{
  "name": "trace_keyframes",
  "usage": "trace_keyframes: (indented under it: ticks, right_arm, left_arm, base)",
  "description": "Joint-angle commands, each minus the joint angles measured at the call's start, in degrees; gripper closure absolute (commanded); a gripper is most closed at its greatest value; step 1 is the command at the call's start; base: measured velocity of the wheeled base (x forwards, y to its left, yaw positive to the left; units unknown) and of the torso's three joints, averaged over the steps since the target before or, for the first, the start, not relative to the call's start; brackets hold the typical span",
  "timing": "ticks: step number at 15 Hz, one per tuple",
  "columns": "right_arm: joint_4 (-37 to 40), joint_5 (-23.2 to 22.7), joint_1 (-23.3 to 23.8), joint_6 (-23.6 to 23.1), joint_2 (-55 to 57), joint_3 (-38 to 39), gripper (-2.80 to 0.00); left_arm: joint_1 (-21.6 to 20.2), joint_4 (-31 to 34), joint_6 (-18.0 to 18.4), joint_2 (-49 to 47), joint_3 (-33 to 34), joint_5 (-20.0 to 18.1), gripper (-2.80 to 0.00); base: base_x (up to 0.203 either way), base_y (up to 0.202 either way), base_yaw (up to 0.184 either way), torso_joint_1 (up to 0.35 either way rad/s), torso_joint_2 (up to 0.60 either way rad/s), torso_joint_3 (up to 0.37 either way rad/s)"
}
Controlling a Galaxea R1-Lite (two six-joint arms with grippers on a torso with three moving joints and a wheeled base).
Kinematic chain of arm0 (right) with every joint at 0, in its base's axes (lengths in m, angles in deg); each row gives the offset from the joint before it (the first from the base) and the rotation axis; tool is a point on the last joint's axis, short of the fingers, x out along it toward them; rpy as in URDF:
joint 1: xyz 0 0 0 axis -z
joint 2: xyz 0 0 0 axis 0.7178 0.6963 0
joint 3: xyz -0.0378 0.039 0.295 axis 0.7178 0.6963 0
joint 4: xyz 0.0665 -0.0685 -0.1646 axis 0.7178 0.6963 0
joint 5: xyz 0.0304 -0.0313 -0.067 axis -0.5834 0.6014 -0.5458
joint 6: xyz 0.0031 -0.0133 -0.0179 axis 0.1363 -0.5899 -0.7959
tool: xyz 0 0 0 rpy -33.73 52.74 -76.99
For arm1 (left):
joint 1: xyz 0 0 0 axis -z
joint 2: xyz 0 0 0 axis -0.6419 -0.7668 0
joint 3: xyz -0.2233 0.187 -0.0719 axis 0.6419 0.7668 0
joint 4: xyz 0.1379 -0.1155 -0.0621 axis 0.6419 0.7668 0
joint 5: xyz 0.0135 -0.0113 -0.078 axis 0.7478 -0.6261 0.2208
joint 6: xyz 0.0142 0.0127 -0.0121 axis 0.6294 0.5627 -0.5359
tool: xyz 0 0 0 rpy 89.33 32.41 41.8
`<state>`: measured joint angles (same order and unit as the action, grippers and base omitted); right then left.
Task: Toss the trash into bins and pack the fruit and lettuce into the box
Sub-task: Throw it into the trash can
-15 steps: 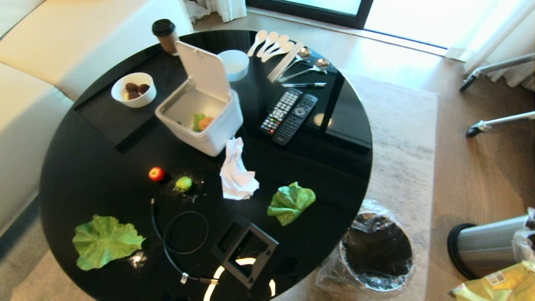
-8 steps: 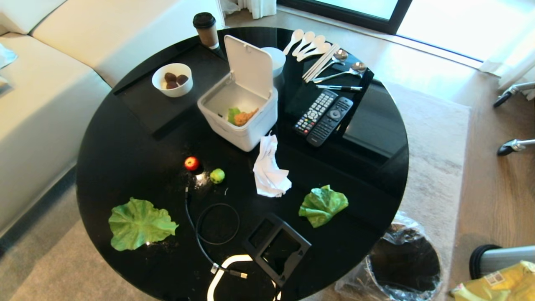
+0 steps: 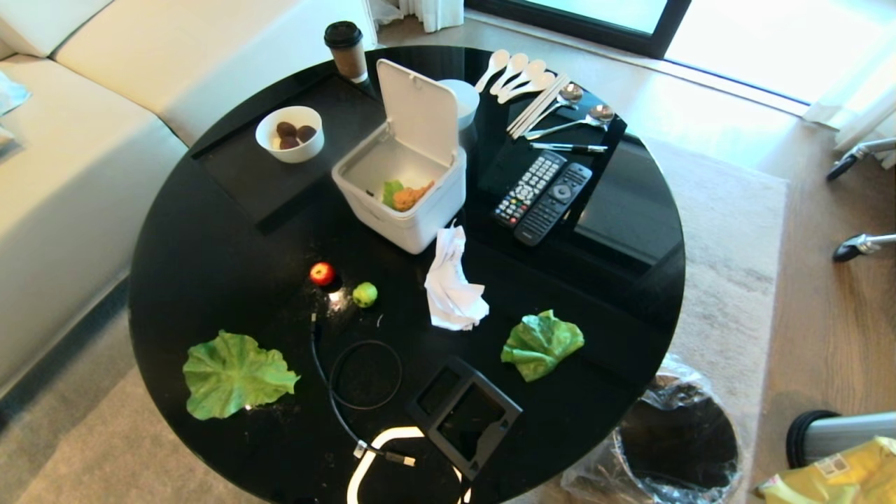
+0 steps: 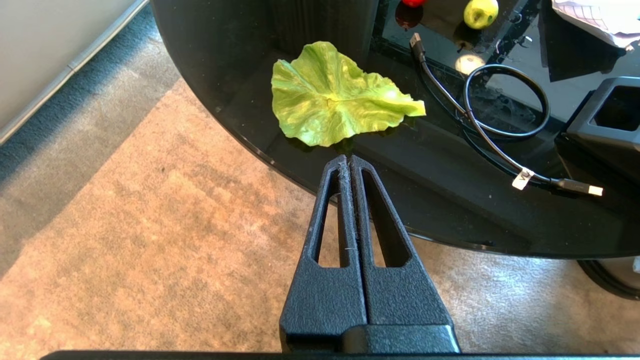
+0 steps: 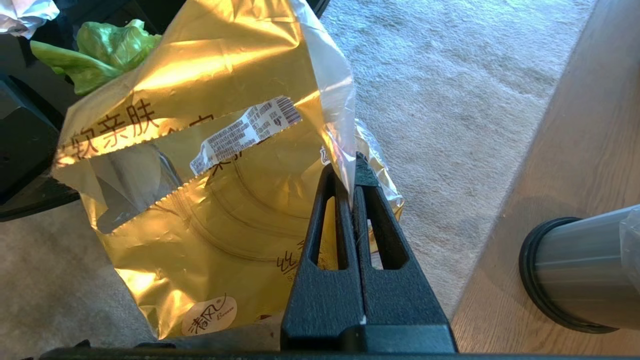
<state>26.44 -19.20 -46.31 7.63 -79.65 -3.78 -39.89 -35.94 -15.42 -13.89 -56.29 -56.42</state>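
On the round black table point(image 3: 196, 266) stands the white box point(image 3: 409, 227) with its lid up, something green and orange inside. In front of it lie the white tissue point(image 3: 453, 290), a red apple point(image 3: 322, 273), a green apple point(image 3: 364, 294) and two lettuce leaves point(image 3: 234, 374) point(image 3: 540, 343). My left gripper point(image 4: 348, 161) is shut and empty, off the table's edge near the left lettuce leaf point(image 4: 330, 97). My right gripper point(image 5: 351, 180) is shut on the gold wrapper point(image 5: 210, 165), over the carpet. One lined bin point(image 3: 675, 434) stands by the table; another bin point(image 5: 585, 270) is on the wood floor.
A black square tray point(image 3: 465, 416) and a looped cable point(image 3: 350, 385) lie at the table's near edge. Two remotes point(image 3: 539, 196), spoons point(image 3: 532, 84), a bowl point(image 3: 289, 133) and a coffee cup point(image 3: 346, 49) sit at the back. A sofa point(image 3: 84, 140) flanks the left.
The whole head view slid to the right early on as the camera moved, then held still. Nothing on the table has moved among itself.
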Motion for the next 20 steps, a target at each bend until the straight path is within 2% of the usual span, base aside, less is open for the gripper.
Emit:
trace_keyframes:
  ticks: [1, 10, 13, 16, 20]
  right_arm:
    - [0.0, -0.1, 0.0, -0.3, 0.1, 0.0, 0.0]
    - [0.0, -0.3, 0.0, -1.1, 0.1, 0.0, 0.0]
    - [1.3, -1.4, 0.0, -4.6, 0.8, -0.6, 0.0]
    - [3.5, -2.5, 0.0, -6.2, 7.1, -4.2, 0.0]
    - [4.3, -4.2, -0.1, -8.5, 24.0, -10.6, 0.0]
  left_arm:
    - [0.0, 0.0, 0.0, 0.0, 0.0, 0.0, 0.0]
    - [0.0, 0.0, 0.0, 0.0, 0.0, 0.0, 0.0]
    - [0.0, 0.0, 0.0, 0.0, 0.0, 0.0, 0.0]
    - [0.0, 0.0, 0.0, 0.0, 0.0, 0.0, 0.0]
    - [0.0, 0.0, 0.0, 0.0, 0.0, 0.0, 0.0]
  base:
    - [0.0, 0.0, 0.0, 0.0, 0.0, 0.0]
    - [0.0, 0.0, 0.0, 0.0, 0.0, 0.0]
    - [0.0, 0.0, 0.0, 0.0, 0.0, 0.0]
    - [0.0, 0.0, 0.0, 0.0, 0.0, 0.0]
    - [0.0, 0.0, 0.0, 0.0, 0.0, 0.0]
